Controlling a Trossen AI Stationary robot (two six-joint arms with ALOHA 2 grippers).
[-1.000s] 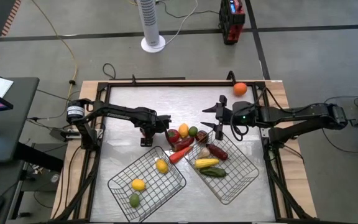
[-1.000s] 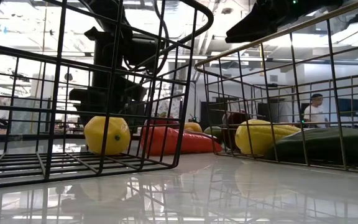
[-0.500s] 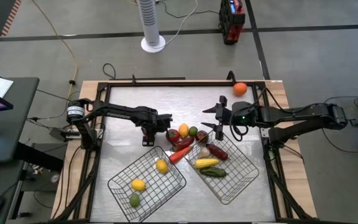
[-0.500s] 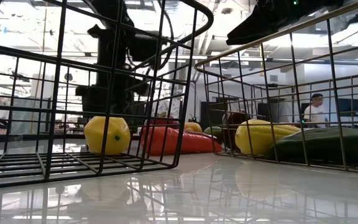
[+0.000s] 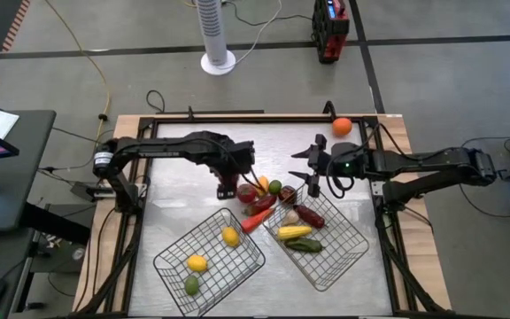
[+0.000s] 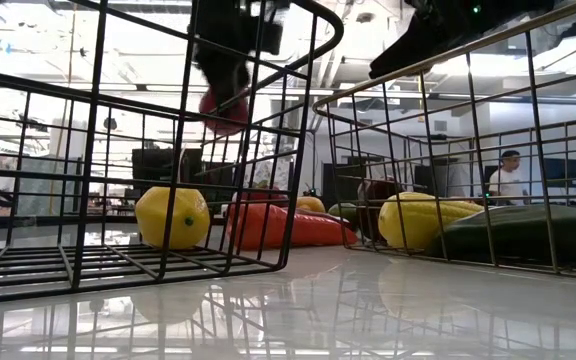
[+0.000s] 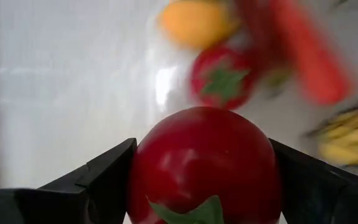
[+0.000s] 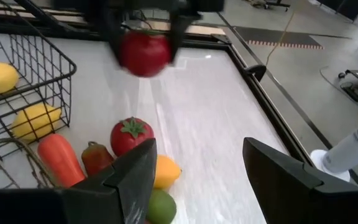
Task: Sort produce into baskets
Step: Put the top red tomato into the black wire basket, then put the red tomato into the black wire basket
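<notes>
My left gripper (image 5: 229,184) is shut on a round red fruit (image 7: 204,158) with a green leaf. It holds the fruit above the table beside the loose pile: a red tomato (image 5: 248,191), a yellow lemon (image 5: 261,184), a green lime (image 5: 275,187) and a long red-orange piece (image 5: 255,215). The fruit also shows in the right wrist view (image 8: 145,53) and the low view (image 6: 223,108). My right gripper (image 5: 302,168) is open and empty to the right of the pile. Two wire baskets (image 5: 209,276) (image 5: 336,257) stand near the front. My left gripper pinches the red fruit by its two opposite sides (image 7: 143,177) between its two fingers. The fingers (image 8: 114,31) come from above, pointing down. The fruit hangs between them, lifted clear of the table.
The left basket holds two yellow lemons (image 5: 229,236) (image 5: 197,262) and a green lime (image 5: 191,284). The right basket holds a yellow corn (image 5: 295,232), a green cucumber (image 5: 304,245) and a dark red piece (image 5: 310,215). An orange (image 5: 342,127) lies at the far right corner.
My left gripper has risen with the red fruit and gone toward the table's right edge, ending next to the pile. The fruit is now lifted well clear of the table. My right gripper has kept still.
</notes>
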